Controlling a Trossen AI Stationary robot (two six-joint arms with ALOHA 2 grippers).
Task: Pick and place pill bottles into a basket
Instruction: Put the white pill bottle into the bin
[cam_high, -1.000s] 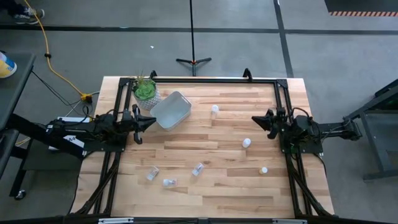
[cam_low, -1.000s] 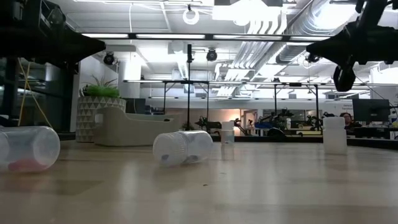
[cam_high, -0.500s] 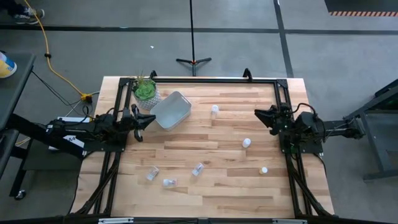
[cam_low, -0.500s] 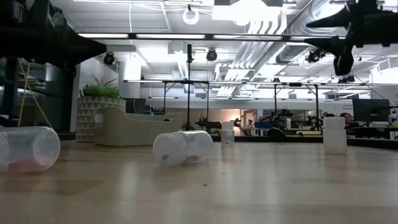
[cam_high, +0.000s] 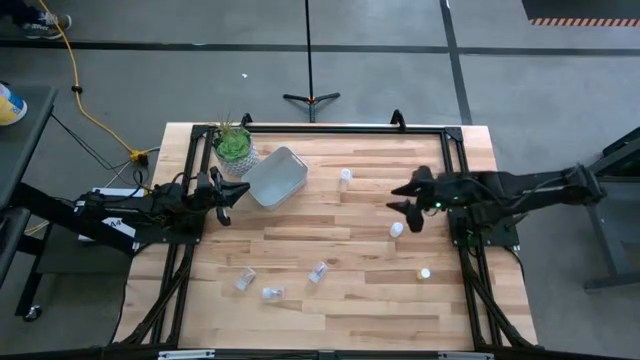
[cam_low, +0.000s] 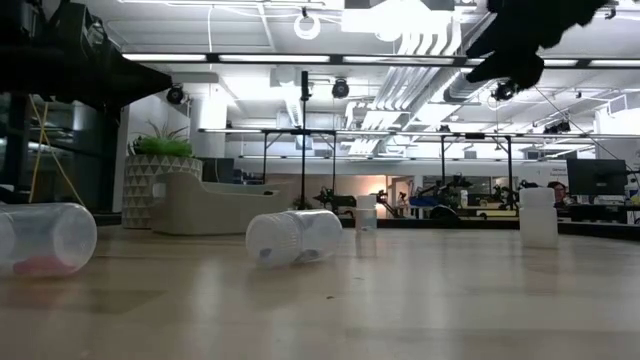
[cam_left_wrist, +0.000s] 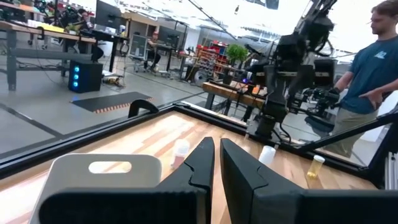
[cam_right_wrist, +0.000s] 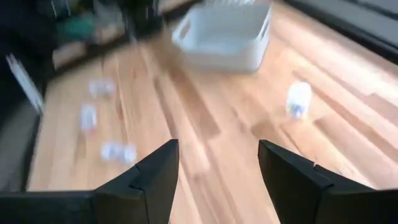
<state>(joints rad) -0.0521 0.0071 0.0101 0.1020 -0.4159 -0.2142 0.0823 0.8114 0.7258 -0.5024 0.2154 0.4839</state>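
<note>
The pale basket (cam_high: 275, 177) stands at the far left of the table, beside a potted plant (cam_high: 233, 145). Several small pill bottles are scattered on the wood. One (cam_high: 345, 175) stands upright near the basket and one (cam_high: 397, 229) at mid right. A yellowish one (cam_high: 424, 273) is at the near right. Three clear ones lie on their sides near the front (cam_high: 318, 271) (cam_high: 245, 278) (cam_high: 271, 293). My right gripper (cam_high: 405, 198) is open and empty, in the air just beyond the mid-right bottle. My left gripper (cam_high: 232, 195) is slightly open and empty, next to the basket's left side (cam_left_wrist: 93, 168).
The table has a black frame along its edges (cam_high: 330, 128). A person (cam_left_wrist: 373, 68) stands beyond the table's right side. In the right wrist view the basket (cam_right_wrist: 227, 34) and one upright bottle (cam_right_wrist: 298, 99) lie ahead, with bare wood between.
My right gripper has reached out from the table's right edge toward the middle. It rose first and now stands over the wood near the mid-right bottle. No bottle has moved.
</note>
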